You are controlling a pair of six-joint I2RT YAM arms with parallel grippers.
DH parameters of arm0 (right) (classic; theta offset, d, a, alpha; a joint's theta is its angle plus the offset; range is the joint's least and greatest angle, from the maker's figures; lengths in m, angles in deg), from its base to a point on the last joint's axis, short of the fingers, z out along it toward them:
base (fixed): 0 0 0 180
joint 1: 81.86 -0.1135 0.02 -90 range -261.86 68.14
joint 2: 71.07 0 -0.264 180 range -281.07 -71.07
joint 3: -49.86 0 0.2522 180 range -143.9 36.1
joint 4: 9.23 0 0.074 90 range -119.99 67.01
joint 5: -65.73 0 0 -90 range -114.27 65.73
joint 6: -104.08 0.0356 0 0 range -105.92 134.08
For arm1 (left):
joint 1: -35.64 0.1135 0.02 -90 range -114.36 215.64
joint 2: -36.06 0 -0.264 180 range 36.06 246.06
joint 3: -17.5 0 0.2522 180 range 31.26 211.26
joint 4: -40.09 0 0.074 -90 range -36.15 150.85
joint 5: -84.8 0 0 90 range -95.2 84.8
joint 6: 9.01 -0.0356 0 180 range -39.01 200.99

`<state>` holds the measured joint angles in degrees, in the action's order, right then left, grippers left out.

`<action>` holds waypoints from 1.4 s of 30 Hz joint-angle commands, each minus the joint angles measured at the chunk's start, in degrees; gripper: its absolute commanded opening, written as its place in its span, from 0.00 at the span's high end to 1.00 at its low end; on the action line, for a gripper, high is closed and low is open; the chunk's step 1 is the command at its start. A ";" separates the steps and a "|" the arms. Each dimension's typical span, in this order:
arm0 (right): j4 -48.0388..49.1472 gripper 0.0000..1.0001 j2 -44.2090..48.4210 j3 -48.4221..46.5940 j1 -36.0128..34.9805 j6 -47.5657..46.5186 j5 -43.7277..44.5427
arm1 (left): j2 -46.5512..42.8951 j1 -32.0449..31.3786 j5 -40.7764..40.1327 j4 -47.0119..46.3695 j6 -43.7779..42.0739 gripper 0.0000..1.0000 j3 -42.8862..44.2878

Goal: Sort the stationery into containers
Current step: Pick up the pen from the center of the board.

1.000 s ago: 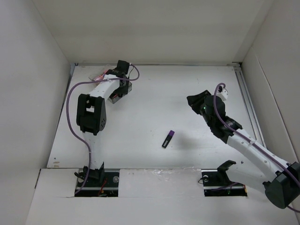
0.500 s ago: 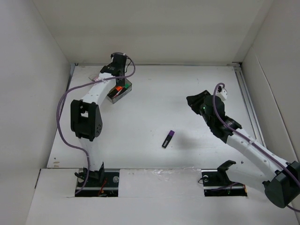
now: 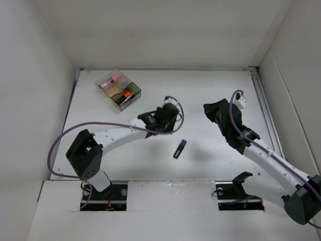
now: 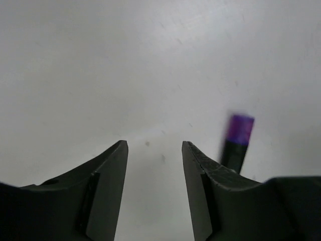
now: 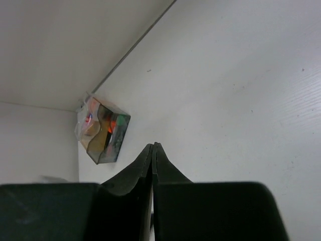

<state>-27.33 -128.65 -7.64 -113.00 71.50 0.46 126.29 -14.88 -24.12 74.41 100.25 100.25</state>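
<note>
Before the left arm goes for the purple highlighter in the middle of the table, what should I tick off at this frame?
1. The left gripper is open and empty: ok.
2. The purple highlighter lies free on the table, nothing touching it: ok.
3. The highlighter sits between the left fingers: not ok; in the left wrist view it lies off to the side, beyond one finger.
4. The right gripper is shut, empty and apart from the highlighter: ok.
5. The box at the far left is uncovered, with no arm above it: ok.
6. There is free room in the box for the highlighter: cannot tell.
</note>
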 commanded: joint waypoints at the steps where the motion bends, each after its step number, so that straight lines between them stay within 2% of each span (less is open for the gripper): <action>1: 2.49 0.91 2.82 0.68 0.29 0.58 4.00 | 0.37 -7.55 1.78 -5.69 8.92 0.55 -5.09; 2: 2.49 0.78 2.83 0.68 0.29 1.19 4.53 | 1.77 -11.66 1.78 -7.62 8.95 0.53 -5.88; 4: 2.49 0.68 2.83 1.21 0.29 1.19 5.06 | 3.71 -15.20 -0.67 -7.64 10.52 0.47 -5.36; 6: 2.49 0.64 2.22 1.21 0.29 1.19 5.06 | 6.78 -18.28 -3.30 -6.93 10.53 0.44 -3.17; 11: 1.97 0.62 1.69 0.68 0.81 1.19 4.98 | 10.92 -18.82 -0.95 -8.60 10.53 0.41 -2.11; 15: 1.97 0.62 2.21 0.68 0.81 1.19 4.45 | 12.33 -18.82 -4.46 -7.20 12.90 0.43 -2.11; 20: 1.97 0.62 1.60 0.68 0.81 1.19 3.31 | 12.24 -18.82 -4.46 -8.61 12.90 0.43 -3.69; 23: 1.97 0.64 1.60 0.15 0.81 1.19 2.51 | 15.23 -18.82 -4.46 -7.99 12.37 0.51 -2.46; 29: 1.97 0.65 2.65 0.68 0.81 1.19 3.05 | 15.24 -18.82 -5.77 -7.99 13.42 0.79 -2.99; 33: 1.97 0.65 3.18 0.68 0.81 1.19 3.66 | 13.04 -18.82 -6.83 -7.82 13.43 0.86 -3.69; 36: 1.97 0.65 3.18 0.68 0.81 1.19 3.13 | 12.51 -18.82 -10.60 -6.93 13.43 0.90 -3.69; 40: 1.97 0.65 4.40 1.30 0.81 1.19 3.75 | 6.65 -14.79 -12.63 -5.53 12.20 0.92 -5.44; 42: 1.97 0.65 4.41 1.30 0.81 1.19 3.75 | 3.38 -9.70 -12.64 -6.48 10.28 0.92 -6.06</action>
<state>-27.31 -125.70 -6.22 -112.56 72.58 3.59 137.86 -30.23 -32.88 67.68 112.34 94.98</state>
